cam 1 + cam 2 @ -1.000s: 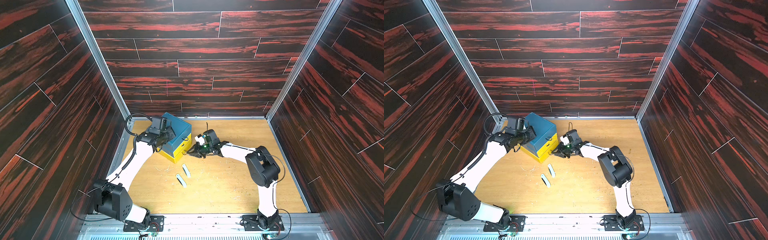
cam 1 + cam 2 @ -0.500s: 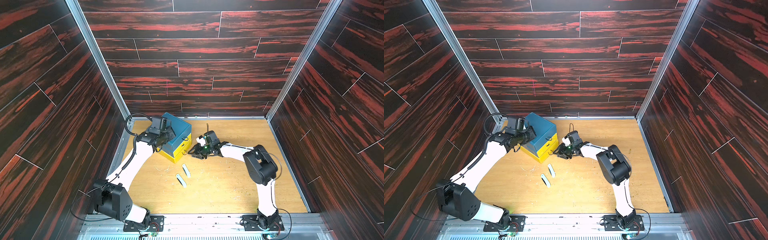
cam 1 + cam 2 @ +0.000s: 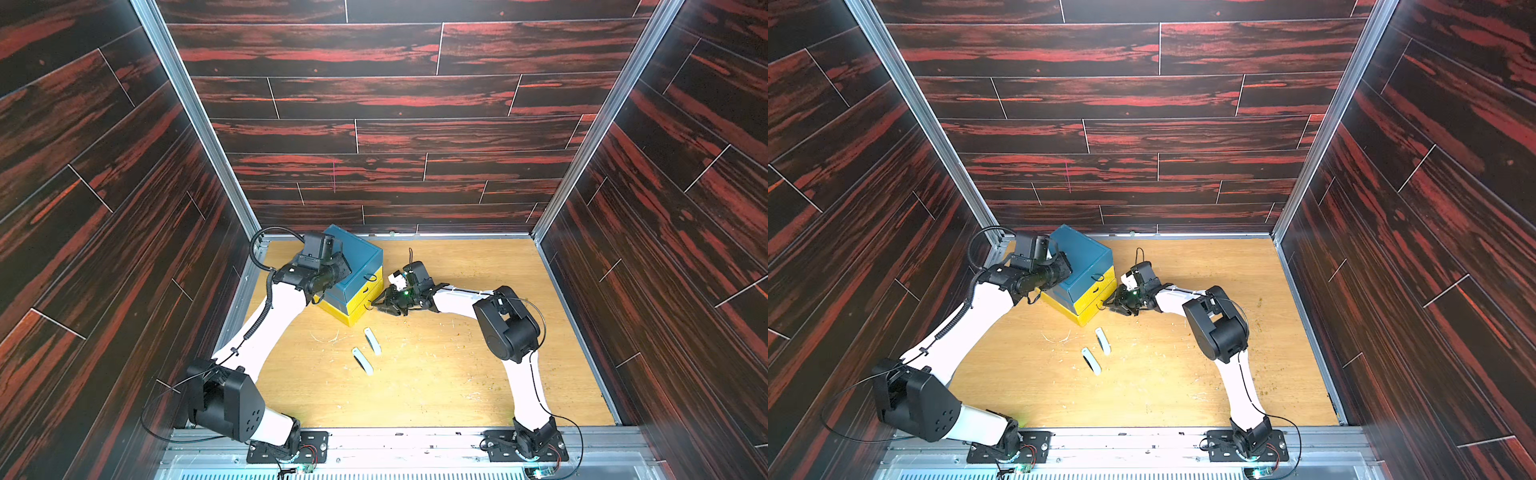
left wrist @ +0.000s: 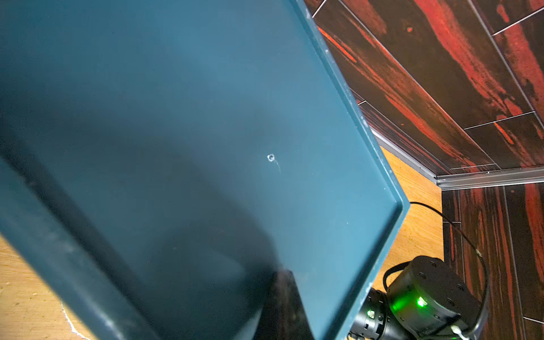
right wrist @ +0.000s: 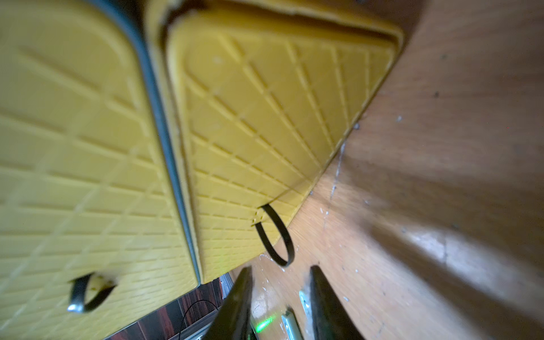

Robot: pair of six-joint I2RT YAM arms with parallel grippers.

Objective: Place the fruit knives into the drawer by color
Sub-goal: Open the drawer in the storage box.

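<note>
The drawer (image 3: 353, 276) (image 3: 1084, 270) stands at the back left, with a teal top and yellow lower drawers. My left gripper (image 3: 341, 271) rests shut on its teal top (image 4: 206, 117); in the left wrist view only one dark fingertip (image 4: 287, 303) shows. My right gripper (image 3: 377, 305) (image 5: 279, 282) is open, low on the table, just short of the bottom drawer's black loop pull (image 5: 276, 235), with nothing between its fingers (image 5: 238, 300). Two pale fruit knives (image 3: 372, 340) (image 3: 362, 360) lie side by side on the table in front of the drawer, seen in both top views (image 3: 1102, 340) (image 3: 1091, 360).
The second yellow drawer's loop pull (image 5: 88, 294) hangs beside the bottom one. The bottom drawer front (image 5: 265, 117) seems a little out from its frame. Dark red plank walls close in the wooden table (image 3: 457, 374) on three sides.
My right gripper has crept a little toward the drawer's lower front. The left arm and both knives have not moved.
</note>
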